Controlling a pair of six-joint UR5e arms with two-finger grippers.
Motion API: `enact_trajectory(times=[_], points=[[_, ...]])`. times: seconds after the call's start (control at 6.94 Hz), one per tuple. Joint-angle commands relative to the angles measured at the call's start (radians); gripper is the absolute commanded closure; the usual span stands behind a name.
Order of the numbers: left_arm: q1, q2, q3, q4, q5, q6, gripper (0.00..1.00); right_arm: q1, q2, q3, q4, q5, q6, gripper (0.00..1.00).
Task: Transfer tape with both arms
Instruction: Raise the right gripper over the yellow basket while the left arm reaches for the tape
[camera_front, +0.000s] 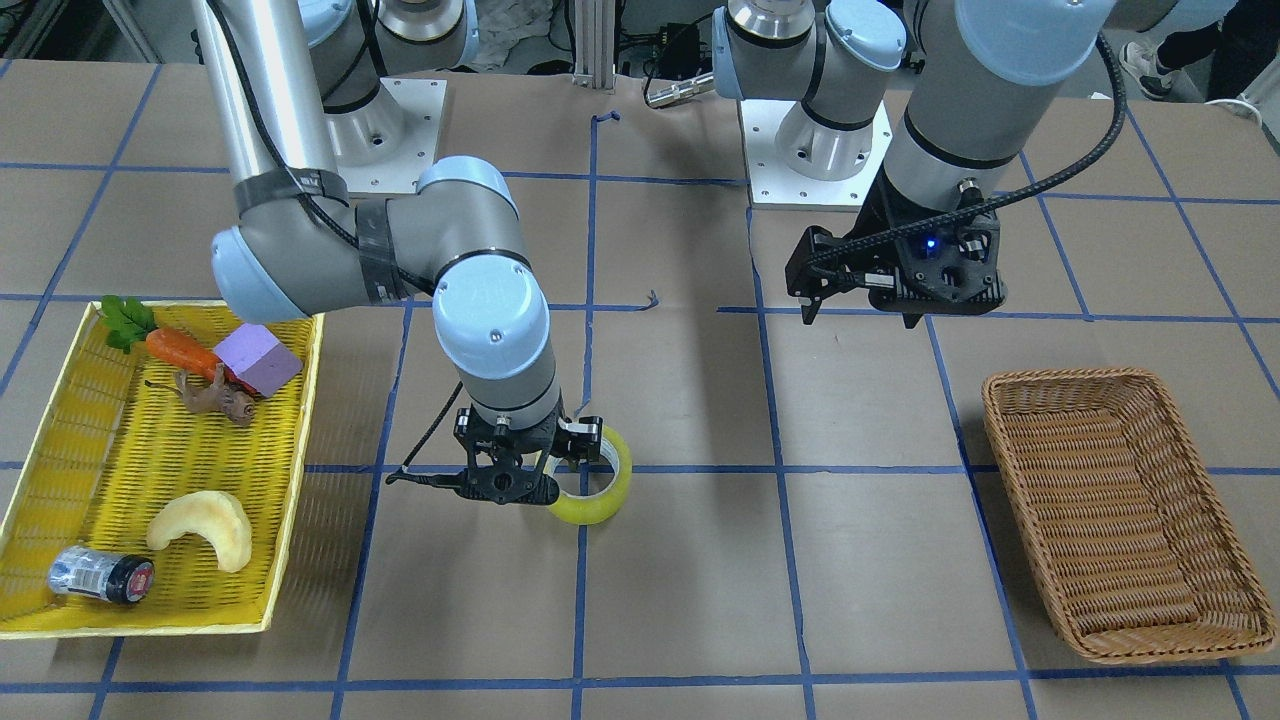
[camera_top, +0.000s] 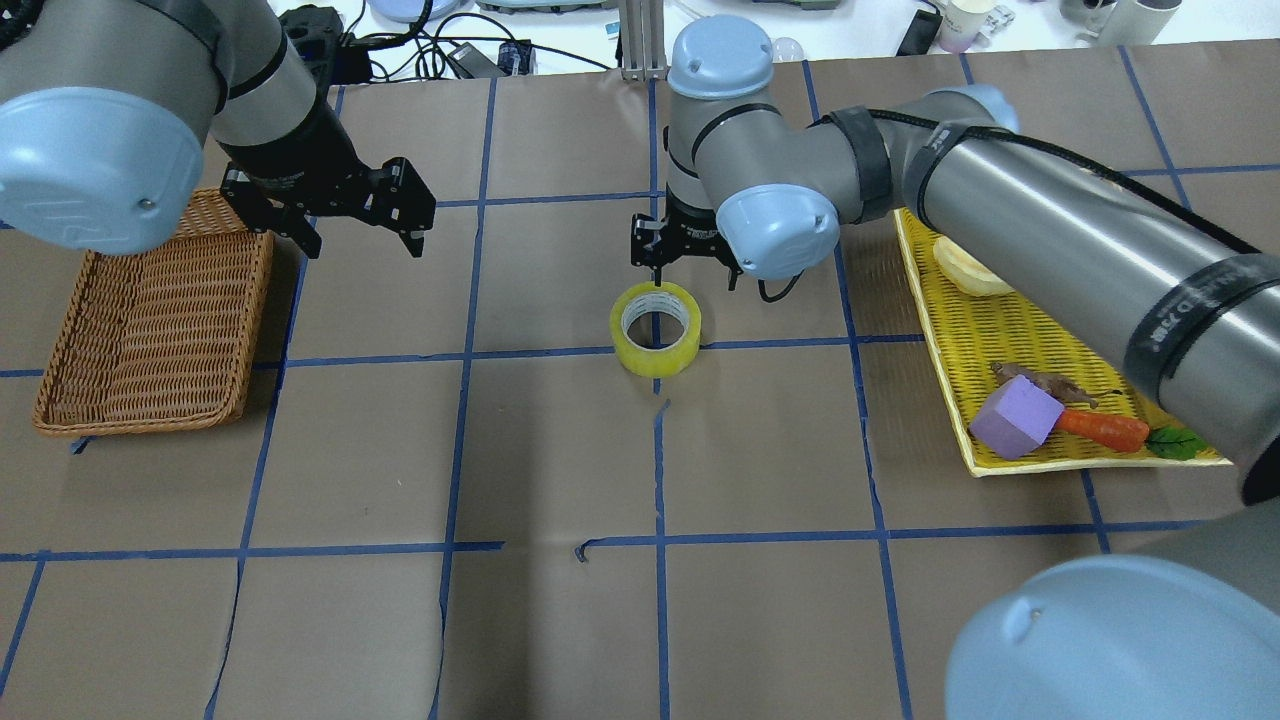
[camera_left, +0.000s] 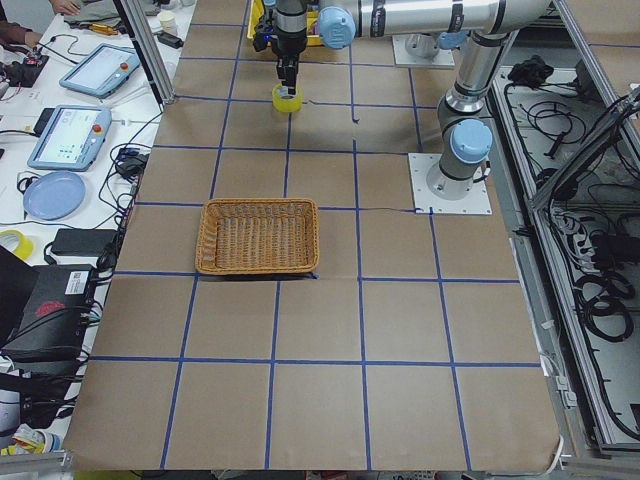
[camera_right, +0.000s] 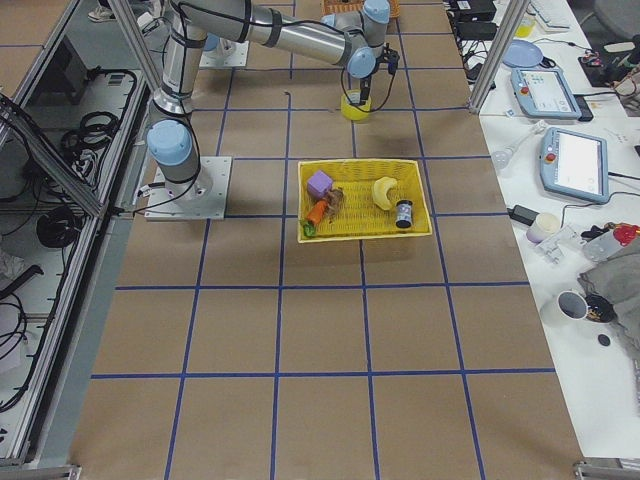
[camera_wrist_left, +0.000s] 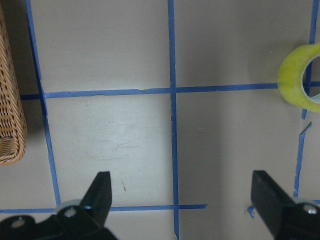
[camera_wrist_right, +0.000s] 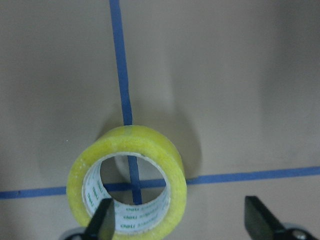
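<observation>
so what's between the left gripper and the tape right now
Nothing: in the overhead view only bare brown table paper with blue grid lines lies between the left gripper and the tape. The left wrist view agrees.

tape (camera_wrist_left: 291, 82): cut by the left wrist view's right edge
basket (camera_wrist_left: 10, 100): cut by that view's left edge
pastry (camera_top: 965, 270): overhead, mostly hidden under right arm (camera_top: 1050, 210)

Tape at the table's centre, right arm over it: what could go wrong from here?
1. One of the open right gripper's fingers hangs well above the tape; a sideways move lower down could snag and drag the roll.
2. The right gripper crowds the tape; the open left gripper, near the wicker basket, might clash with it if it comes in early.
</observation>
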Motion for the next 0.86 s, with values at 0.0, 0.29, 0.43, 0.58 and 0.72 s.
enact_trajectory(times=[0.0,0.29,0.43,0.58,0.72], points=[[-0.011,-0.014,0.000,0.001,-0.012,-0.026,0.00,-0.062,-0.114,-0.077,0.194,-0.052,-0.041,0.00],[-0.029,-0.045,-0.011,0.051,-0.137,-0.102,0.00,-0.168,-0.275,-0.077,0.390,-0.055,-0.175,0.00],[-0.089,-0.062,-0.038,0.126,-0.135,-0.152,0.00,-0.200,-0.344,-0.063,0.436,-0.057,-0.220,0.00],[-0.154,-0.091,-0.064,0.209,-0.129,-0.226,0.00,-0.209,-0.396,-0.051,0.471,-0.056,-0.222,0.00],[-0.193,-0.126,-0.073,0.277,-0.130,-0.271,0.00,-0.211,-0.414,-0.039,0.455,-0.057,-0.254,0.00]])
